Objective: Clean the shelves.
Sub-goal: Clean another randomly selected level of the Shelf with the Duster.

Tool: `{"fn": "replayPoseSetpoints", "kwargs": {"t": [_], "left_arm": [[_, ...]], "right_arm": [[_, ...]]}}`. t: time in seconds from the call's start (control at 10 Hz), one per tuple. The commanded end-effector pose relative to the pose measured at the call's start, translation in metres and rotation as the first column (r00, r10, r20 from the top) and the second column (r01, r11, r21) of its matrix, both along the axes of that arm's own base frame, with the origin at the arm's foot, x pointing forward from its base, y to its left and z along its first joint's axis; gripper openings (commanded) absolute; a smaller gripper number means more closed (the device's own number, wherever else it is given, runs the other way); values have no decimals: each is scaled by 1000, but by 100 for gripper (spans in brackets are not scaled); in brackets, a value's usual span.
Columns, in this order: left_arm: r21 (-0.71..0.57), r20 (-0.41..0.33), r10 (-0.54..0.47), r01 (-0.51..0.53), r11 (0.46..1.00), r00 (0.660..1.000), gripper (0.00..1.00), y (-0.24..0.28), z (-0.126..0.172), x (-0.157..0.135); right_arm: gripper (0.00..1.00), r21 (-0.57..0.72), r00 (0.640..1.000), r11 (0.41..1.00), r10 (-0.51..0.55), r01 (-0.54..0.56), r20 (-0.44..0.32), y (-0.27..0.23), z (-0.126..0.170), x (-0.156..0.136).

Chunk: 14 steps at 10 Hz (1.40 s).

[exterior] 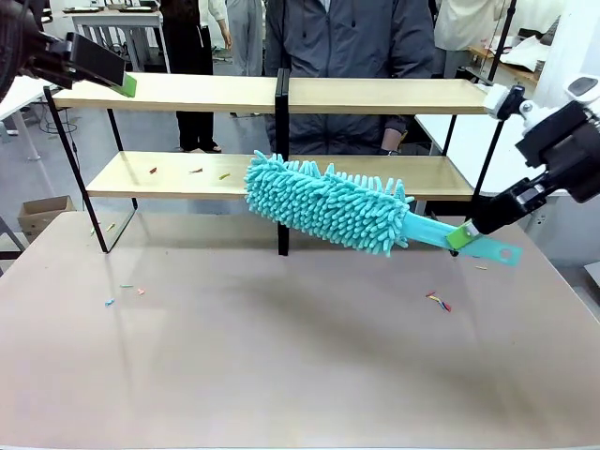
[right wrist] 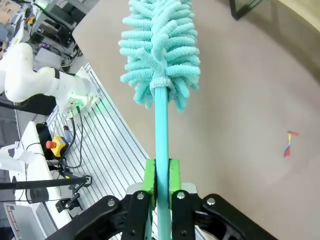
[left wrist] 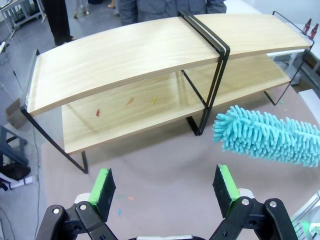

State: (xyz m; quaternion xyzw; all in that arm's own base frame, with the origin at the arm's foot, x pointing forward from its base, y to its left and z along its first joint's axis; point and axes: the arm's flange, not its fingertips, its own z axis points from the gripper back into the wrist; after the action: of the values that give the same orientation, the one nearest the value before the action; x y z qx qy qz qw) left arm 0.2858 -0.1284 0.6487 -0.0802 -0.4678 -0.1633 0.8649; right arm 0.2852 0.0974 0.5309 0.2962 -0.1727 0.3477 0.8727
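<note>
Two-tier shelves (exterior: 375,95) run left-right along table's (exterior: 281,375) far side.

Lighting was bright, even and overhead. A soft, diffuse shadow lay on the bench (exterior: 281,375) left of the right claw (exterior: 461,236). Front view was sharp. Wrist views bowed the shelves (left wrist: 125,55) beyond the left claw (left wrist: 165,187).

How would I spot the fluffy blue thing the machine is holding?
Look past the beige tabletop to the shelves. In front of their lower board, the right gripper holds a duster by its flat handle: nothing else here is shaggy and turquoise.
</note>
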Motion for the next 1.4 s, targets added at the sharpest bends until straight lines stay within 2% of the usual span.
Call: {"fn": "replayPoseSetpoints", "kwargs": {"t": [0.0, 0.1, 0.3, 0.5, 0.6, 0.7, 0.8, 0.9, 1.2, 1.3], "left_arm": [[-5, 5, -1, 1, 1000, 1000, 100, 1, 0, 1], [-5, 5, -1, 1, 1000, 1000, 100, 1, 0, 1], [-5, 5, -1, 1, 1000, 1000, 100, 1, 0, 1], [-5, 5, -1, 1, 1000, 1000, 100, 1, 0, 1], [-5, 5, -1, 1, 1000, 1000, 100, 1, 0, 1], [-5, 5, -1, 1, 1000, 1000, 100, 1, 0, 1], [-5, 5, -1, 1, 1000, 1000, 100, 1, 0, 1], [-5, 5, -1, 1, 1000, 1000, 100, 1, 0, 1], [-5, 5, -1, 1, 1000, 1000, 100, 1, 0, 1], [-5, 5, -1, 1, 1000, 1000, 100, 1, 0, 1]], "right_arm": [[13, 12, 1000, 1000, -17, 17, 11, 10, -25, -8], [13, 4, 997, 998, -69, 69, 42, 35, -26, 4], [13, -25, 994, 995, -100, 101, 53, 90, -29, 28], [13, -131, 980, 976, -159, 174, 117, 161, -40, 50], [13, -148, 985, 978, -130, 147, 116, 173, -39, 47], [13, -77, 990, 991, -97, 105, 104, 124, -37, 26], [13, -107, 988, 988, -102, 115, 119, 158, -46, 30], [13, -131, 981, 981, -119, 140, 156, 155, -43, 25], [13, 26, 944, 987, -159, 159, 289, 175, -31, 17], [13, 41, 933, 978, -209, 206, 293, 176, -31, 17]]}}
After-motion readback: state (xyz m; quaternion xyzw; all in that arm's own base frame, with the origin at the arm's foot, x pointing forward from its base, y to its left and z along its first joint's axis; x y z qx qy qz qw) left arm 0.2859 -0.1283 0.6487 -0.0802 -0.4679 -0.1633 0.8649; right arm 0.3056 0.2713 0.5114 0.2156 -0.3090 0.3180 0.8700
